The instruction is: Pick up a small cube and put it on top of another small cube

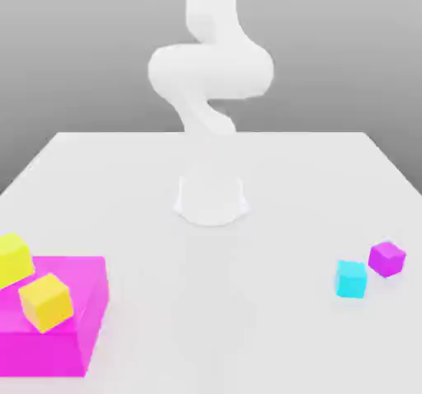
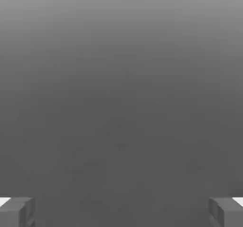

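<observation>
Two small cubes sit close together on the white table at the exterior view's right: a cyan cube [image 1: 351, 279] and, just behind it to the right, a purple cube [image 1: 386, 259]. They stand a little apart. The white arm [image 1: 210, 71] rises from its base [image 1: 212, 199] at the middle of the table and bends upward out of the picture, far from both cubes. In the hand view my gripper [image 2: 121, 212] is open, its two grey fingertips [image 2: 16, 212] wide apart with nothing between them, facing plain grey background.
A large flat magenta block [image 1: 82, 335] lies at the exterior view's front left. Two yellow cubes rest on it, one [image 1: 46, 302] near its middle and one [image 1: 12, 259] at the left edge of the picture.
</observation>
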Controlling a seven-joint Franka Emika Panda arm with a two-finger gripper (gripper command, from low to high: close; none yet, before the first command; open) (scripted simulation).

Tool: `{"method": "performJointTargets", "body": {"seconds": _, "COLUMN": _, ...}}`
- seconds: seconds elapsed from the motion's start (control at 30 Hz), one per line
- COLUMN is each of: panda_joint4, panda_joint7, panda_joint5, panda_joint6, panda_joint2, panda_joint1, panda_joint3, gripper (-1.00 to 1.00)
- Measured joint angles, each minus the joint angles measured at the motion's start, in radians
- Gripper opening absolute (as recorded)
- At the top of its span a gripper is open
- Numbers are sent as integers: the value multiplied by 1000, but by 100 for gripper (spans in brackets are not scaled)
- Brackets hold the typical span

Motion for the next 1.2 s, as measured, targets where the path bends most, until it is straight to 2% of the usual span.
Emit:
{"method": "performJointTargets", "body": {"seconds": 0.27, "panda_joint4": -168, "panda_joint7": -270, "panda_joint5": 59, "panda_joint6": 187, "panda_joint2": 293, "panda_joint1": 226, "panda_joint3": 32, "gripper": 0}}
{"method": "performJointTargets", "body": {"seconds": 0.53, "panda_joint4": -331, "panda_joint7": -497, "panda_joint5": 70, "panda_joint6": 369, "panda_joint2": 574, "panda_joint1": 399, "panda_joint3": 118, "gripper": 0}}
{"method": "performJointTargets", "body": {"seconds": 0.7, "panda_joint4": -429, "panda_joint7": -559, "panda_joint5": -29, "panda_joint6": 485, "panda_joint2": 750, "panda_joint1": 517, "panda_joint3": 163, "gripper": 0}}
{"method": "performJointTargets", "body": {"seconds": 0.83, "panda_joint4": -421, "panda_joint7": -513, "panda_joint5": -124, "panda_joint6": 596, "panda_joint2": 895, "panda_joint1": 546, "panda_joint3": 105, "gripper": 0}}
{"method": "performJointTargets", "body": {"seconds": 0.93, "panda_joint4": -401, "panda_joint7": -487, "panda_joint5": -157, "panda_joint6": 684, "panda_joint2": 1004, "panda_joint1": 593, "panda_joint3": 50, "gripper": 0}}
{"method": "performJointTargets", "body": {"seconds": 0.97, "panda_joint4": -398, "panda_joint7": -484, "panda_joint5": -160, "panda_joint6": 699, "panda_joint2": 1023, "panda_joint1": 601, "panda_joint3": 41, "gripper": -100}}
{"method": "performJointTargets", "body": {"seconds": 1.2, "panda_joint4": -398, "panda_joint7": -482, "panda_joint5": -163, "panda_joint6": 694, "panda_joint2": 1019, "panda_joint1": 599, "panda_joint3": 42, "gripper": -100}}
